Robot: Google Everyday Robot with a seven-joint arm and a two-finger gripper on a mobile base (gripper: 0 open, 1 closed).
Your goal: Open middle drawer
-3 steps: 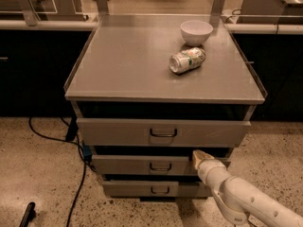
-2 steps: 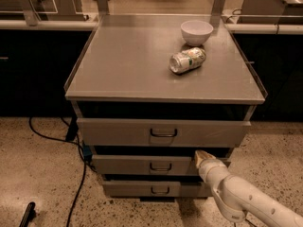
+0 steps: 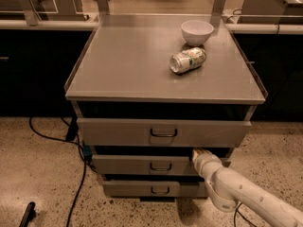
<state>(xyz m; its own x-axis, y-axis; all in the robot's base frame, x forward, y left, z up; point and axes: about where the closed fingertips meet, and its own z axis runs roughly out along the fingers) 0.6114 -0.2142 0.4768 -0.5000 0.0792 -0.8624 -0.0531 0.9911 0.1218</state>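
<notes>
The middle drawer (image 3: 137, 165) is a low grey front with a small dark pull handle (image 3: 161, 167), between the taller top drawer (image 3: 118, 132) and the narrower bottom drawer (image 3: 128, 188). All three fronts stand slightly out from the cabinet. My gripper (image 3: 197, 152) reaches in from the lower right on a white arm (image 3: 236, 188). Its tip sits at the top right edge of the middle drawer front, in the dark gap under the top drawer, well right of the handle.
A white bowl (image 3: 197, 31) and a can lying on its side (image 3: 188, 60) rest on the grey cabinet top (image 3: 123, 65). Black cables (image 3: 78, 174) run over the speckled floor at the left. Dark counters flank the cabinet on both sides.
My gripper tip has edged further into the gap above the middle drawer front. The drawers have not visibly moved.
</notes>
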